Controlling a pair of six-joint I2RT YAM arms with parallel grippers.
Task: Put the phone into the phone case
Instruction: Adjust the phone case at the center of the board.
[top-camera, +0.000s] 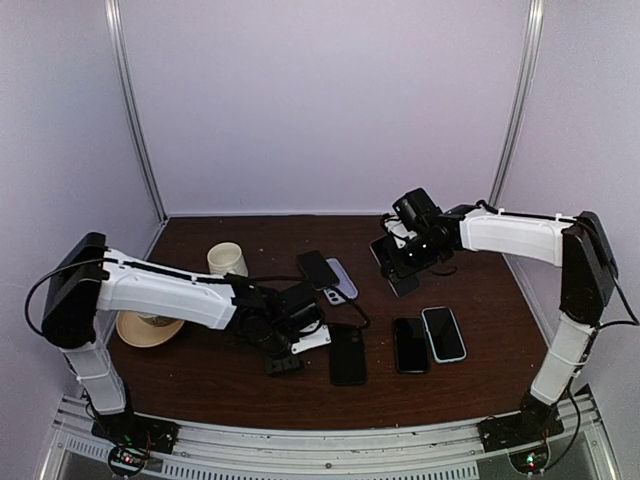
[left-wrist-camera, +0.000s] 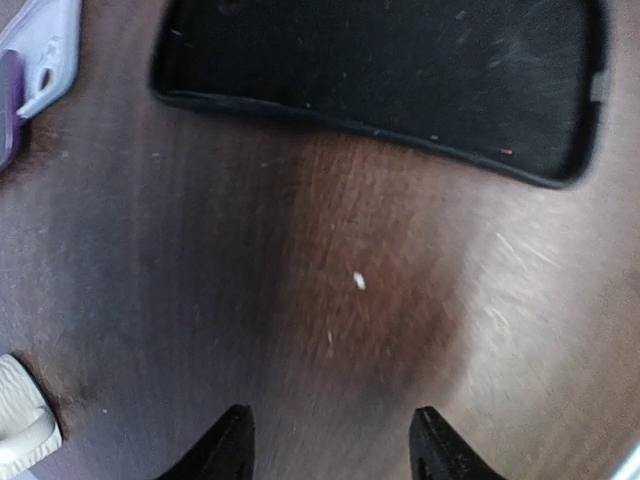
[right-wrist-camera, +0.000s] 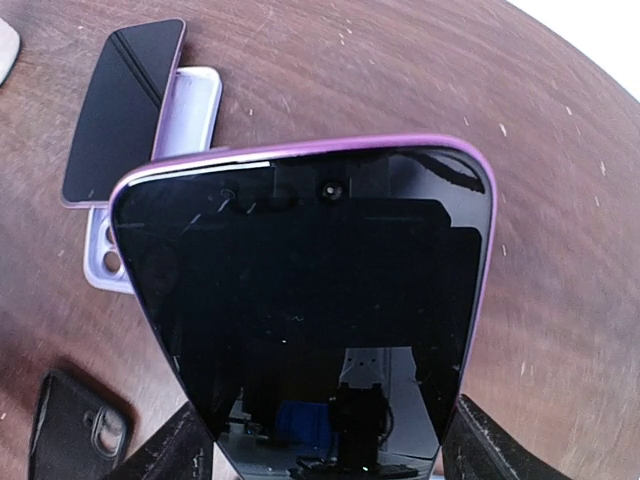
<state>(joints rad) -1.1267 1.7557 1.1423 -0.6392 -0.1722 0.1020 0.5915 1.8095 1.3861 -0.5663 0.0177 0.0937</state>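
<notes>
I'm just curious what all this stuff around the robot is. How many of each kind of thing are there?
Phones: 4 (purple phone in the right gripper, dark phone, black phone, blue-rimmed phone)
Phone cases: 2 (lilac case, black case)
Cups: 1 (cream cup)
Dishes: 1 (tan dish)
Total: 8

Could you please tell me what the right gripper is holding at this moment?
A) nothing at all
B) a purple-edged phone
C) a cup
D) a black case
B: in the right wrist view the phone, purple along its edge, sits between the two fingers of the right gripper with its dark screen facing the camera.
</notes>
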